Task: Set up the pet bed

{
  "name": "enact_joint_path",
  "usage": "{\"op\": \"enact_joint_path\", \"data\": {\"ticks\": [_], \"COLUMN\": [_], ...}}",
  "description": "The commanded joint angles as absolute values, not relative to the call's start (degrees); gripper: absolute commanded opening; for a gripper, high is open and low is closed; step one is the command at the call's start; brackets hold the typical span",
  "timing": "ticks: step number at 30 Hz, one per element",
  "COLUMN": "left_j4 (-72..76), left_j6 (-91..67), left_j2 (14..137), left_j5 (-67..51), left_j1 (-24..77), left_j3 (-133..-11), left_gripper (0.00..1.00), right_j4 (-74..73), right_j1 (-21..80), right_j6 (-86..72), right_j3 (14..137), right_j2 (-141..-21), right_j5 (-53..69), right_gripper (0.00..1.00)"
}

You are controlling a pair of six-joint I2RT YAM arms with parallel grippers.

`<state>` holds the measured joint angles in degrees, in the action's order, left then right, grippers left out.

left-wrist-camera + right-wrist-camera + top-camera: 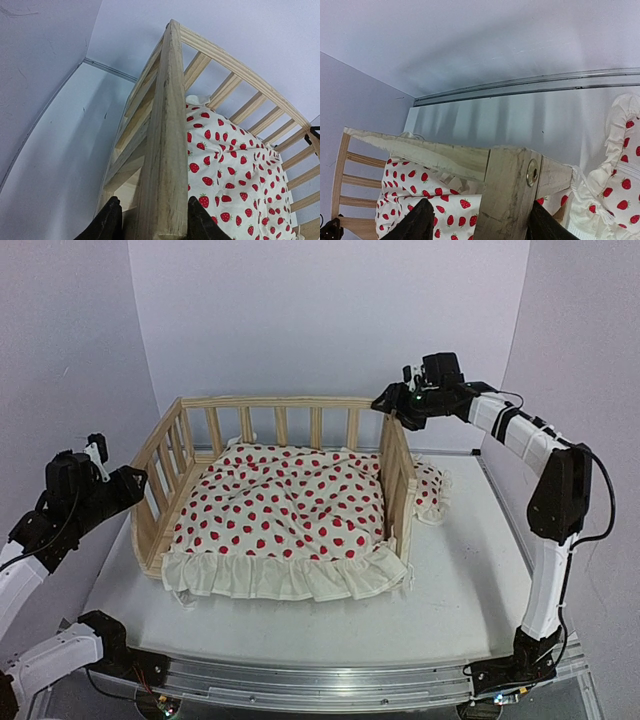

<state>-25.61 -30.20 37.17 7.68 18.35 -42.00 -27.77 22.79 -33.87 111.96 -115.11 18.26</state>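
Note:
The pet bed (280, 400), a light pine frame with slatted rails on three sides, stands mid-table. Its red-dotted white ruffled cushion (280, 500) lies inside, the ruffle hanging over the open front. My left gripper (135, 483) is open and straddles the front end of the left top rail (167, 125), with a small gap at the left finger (107, 222). My right gripper (385, 405) is open and straddles the back right corner post (512, 190), with its right finger (545, 225) against the wood.
A small separate red-dotted pillow (432, 488) lies on the white table (470, 580) just outside the right rail; it also shows in the right wrist view (620, 185). Walls stand close behind and to both sides.

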Motion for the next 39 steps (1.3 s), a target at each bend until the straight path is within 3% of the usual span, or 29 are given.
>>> {"op": "enact_joint_path", "data": {"ticks": [1,6,9,13,19,22,26,32,36,39], "left_j4": [-8.9,-0.7,4.2,6.1,6.5,5.8,-9.2,-18.2,-15.3,-13.0], "left_j6": [-37.6,-41.2,-43.7,-44.2,-43.8,-42.4,-33.5,-35.9,-37.6,-36.9], "left_j2": [43.0,43.2,43.2,42.1,40.1,39.3,36.2,27.7,30.0,33.9], "left_j5": [-22.8,-31.6,-36.1,-40.4,-46.6,-48.9,-39.4,-14.3,-18.2,-22.9], "left_j1": [21.6,21.7,22.9,25.4,26.5,26.5,26.5,26.5,26.5,26.5], "left_j3": [-37.6,-34.8,-34.1,-34.1,-32.6,-32.3,-38.0,-40.8,-37.4,-36.0], "left_gripper": [0.40,0.40,0.40,0.49,0.61,0.64,0.71,0.81,0.75,0.58], "right_j4": [-24.2,-26.7,-32.0,-43.3,-65.1,-66.7,-66.9,-62.2,-57.0,-50.3], "right_j1": [26.4,21.7,19.7,17.2,16.0,16.0,16.0,23.9,37.2,48.0], "right_j6": [-24.6,-16.9,-9.7,-3.4,-0.8,-0.5,3.1,0.6,-1.6,3.7], "right_j3": [111.0,105.1,105.0,112.1,132.6,132.5,130.6,118.9,111.4,105.7], "right_j2": [-117.5,-112.7,-111.7,-112.7,-112.2,-106.7,-100.2,-90.5,-89.3,-90.6], "right_j5": [23.1,25.1,25.9,21.0,4.3,-4.7,-8.4,1.5,3.6,6.2], "right_gripper": [0.59,0.63,0.79,0.97,0.98,0.98,0.98,0.98,0.98,0.98]}}
